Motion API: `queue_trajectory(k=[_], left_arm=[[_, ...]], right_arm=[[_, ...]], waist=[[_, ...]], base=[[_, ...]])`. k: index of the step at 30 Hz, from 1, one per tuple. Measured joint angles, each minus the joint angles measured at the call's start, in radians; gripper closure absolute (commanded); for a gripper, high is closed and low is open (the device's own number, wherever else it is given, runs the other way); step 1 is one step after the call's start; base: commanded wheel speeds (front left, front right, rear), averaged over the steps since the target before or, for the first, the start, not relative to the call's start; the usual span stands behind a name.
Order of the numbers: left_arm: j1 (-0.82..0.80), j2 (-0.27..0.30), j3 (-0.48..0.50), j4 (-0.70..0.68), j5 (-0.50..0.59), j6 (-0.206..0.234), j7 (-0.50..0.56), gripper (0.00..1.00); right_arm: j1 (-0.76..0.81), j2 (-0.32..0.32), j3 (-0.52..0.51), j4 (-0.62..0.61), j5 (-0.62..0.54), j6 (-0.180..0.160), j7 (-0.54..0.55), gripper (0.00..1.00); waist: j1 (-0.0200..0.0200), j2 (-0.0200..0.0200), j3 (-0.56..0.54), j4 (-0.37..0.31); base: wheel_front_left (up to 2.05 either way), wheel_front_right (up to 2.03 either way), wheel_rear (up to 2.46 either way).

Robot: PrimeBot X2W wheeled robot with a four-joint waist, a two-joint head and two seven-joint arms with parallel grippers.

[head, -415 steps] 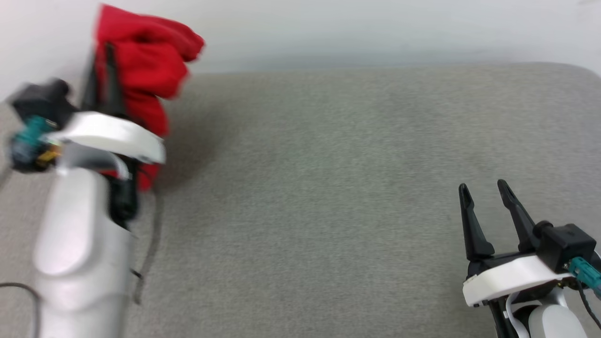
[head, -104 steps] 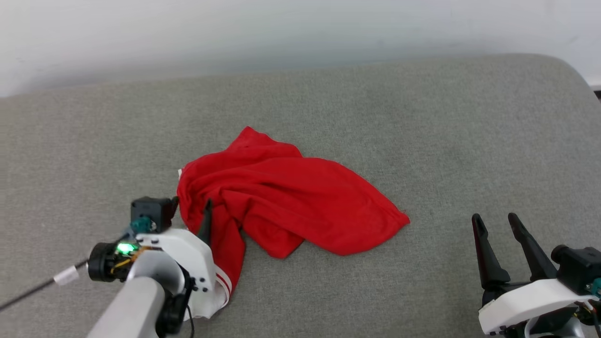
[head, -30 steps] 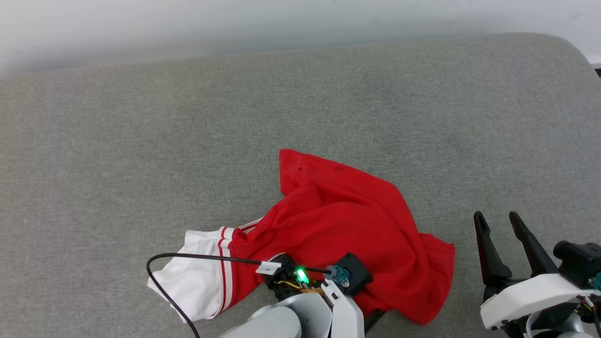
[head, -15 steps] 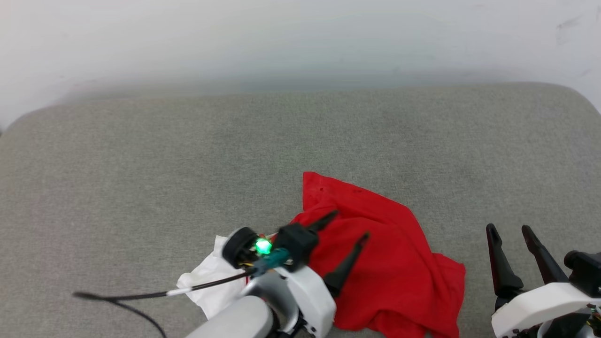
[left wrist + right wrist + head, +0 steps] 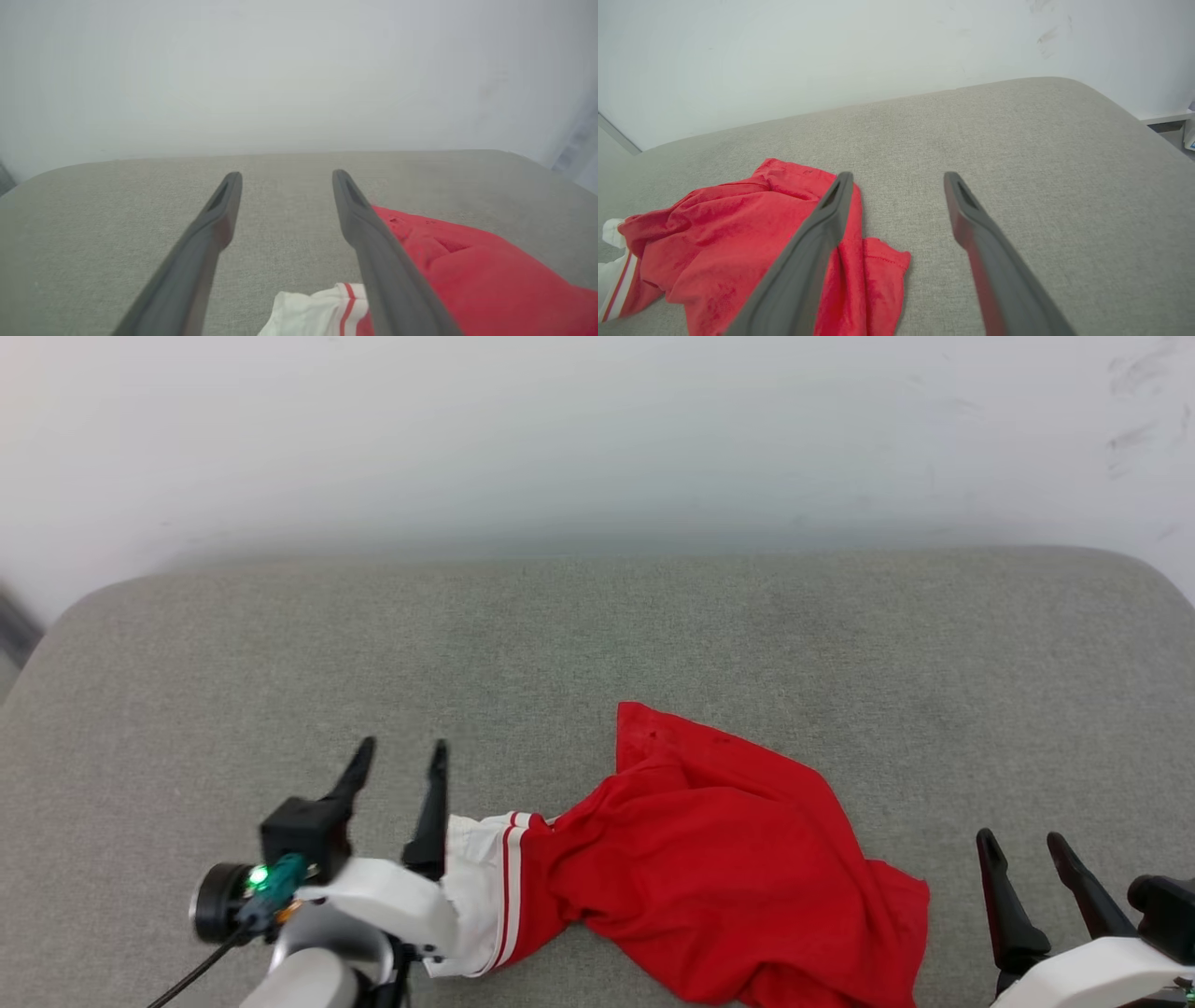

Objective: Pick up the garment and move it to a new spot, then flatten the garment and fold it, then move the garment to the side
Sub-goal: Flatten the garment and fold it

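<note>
The garment [image 5: 728, 859] lies crumpled on the grey cushioned surface [image 5: 597, 644], mostly red, with a white sleeve [image 5: 476, 887] and red-white stripe trim at its left end. My left gripper [image 5: 400, 754] stands open just left of that sleeve, holding nothing. The left wrist view has the sleeve [image 5: 317, 310] low between the open fingers and the red cloth [image 5: 467, 275] to the right. My right gripper [image 5: 1019, 840] is open at the lower right, apart from the garment's right edge. Seen from the right wrist, the garment [image 5: 733, 242] lies left of and partly behind one finger.
A pale wall [image 5: 597, 439] rises behind the grey surface. The surface's rounded corners sit at far left [image 5: 84, 607] and far right [image 5: 1148, 569]. A black cable [image 5: 187, 980] trails from my left wrist.
My left gripper has let go of the garment, opened wide and swung left off the red cloth to beside the white sleeve. The head camera has tilted up. The right gripper stays open.
</note>
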Motion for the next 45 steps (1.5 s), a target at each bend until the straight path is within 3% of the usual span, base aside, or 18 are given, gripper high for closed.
queue_trajectory(k=[4, 9, 16, 27, 28, 29, 33, 38, 45], left_arm=[[0.06, 0.049, 0.052, -0.023, 0.005, 0.031, -0.016, 0.0], [0.083, 0.063, 0.064, -0.056, 0.012, 0.035, -0.021, 0.0], [0.088, 0.054, 0.054, -0.091, 0.026, 0.042, -0.023, 0.0], [0.017, 0.028, 0.045, -0.091, 0.044, 0.011, -0.025, 0.0], [0.016, 0.027, 0.046, -0.09, 0.044, 0.007, -0.025, 0.0], [0.015, 0.027, 0.046, -0.086, 0.045, 0.007, -0.025, 0.0], [0.008, 0.026, 0.043, -0.071, 0.053, 0.001, -0.026, 0.0], [0.006, 0.022, 0.039, -0.062, 0.057, -0.002, -0.026, 0.0], [-0.039, 0.016, 0.022, -0.073, 0.077, -0.02, -0.026, 0.0]], right_arm=[[0.018, 0.0, -0.01, -0.002, -0.002, 0.0, 0.022, 0.0], [0.041, 0.0, -0.036, 0.024, 0.01, 0.0, 0.098, 0.0], [0.035, -0.023, -0.026, 0.124, 0.019, 0.0, 0.367, 0.0], [-0.142, -0.101, 0.08, 0.32, 0.136, 0.0, 0.517, 0.0], [-0.151, -0.108, 0.089, 0.327, 0.137, 0.0, 0.518, 0.57], [-0.156, -0.115, 0.095, 0.333, 0.144, 0.0, 0.518, 1.0], [-0.173, -0.131, 0.112, 0.328, 0.164, 0.0, 0.498, 1.0], [-0.262, -0.171, 0.15, 0.202, 0.173, 0.0, 0.454, 1.0], [-0.573, -0.201, 0.235, 0.17, 0.136, 0.0, 0.407, 1.0]], waist=[[0.0, 0.0, -0.011, 0.004], [0.0, 0.0, -0.012, 0.013], [0.0, 0.0, 0.013, 0.037], [0.0, 0.0, 0.102, 0.085], [0.0, 0.0, 0.106, 0.088], [0.0, 0.0, 0.109, 0.09], [0.0, 0.0, 0.109, 0.091], [0.0001, 0.0, 0.106, 0.078], [0.0001, 0.0, 0.154, 0.079]], base=[[0.0, 0.0, 0.0], [0.0, 0.0, 0.0], [0.0, 0.0, 0.0], [0.0, 0.0, 0.0], [0.0, 0.0, 0.0], [0.0, 0.0, 0.0], [0.0, 0.0, 0.0], [0.0, 0.0, 0.0], [0.0, 0.0, 0.0]])
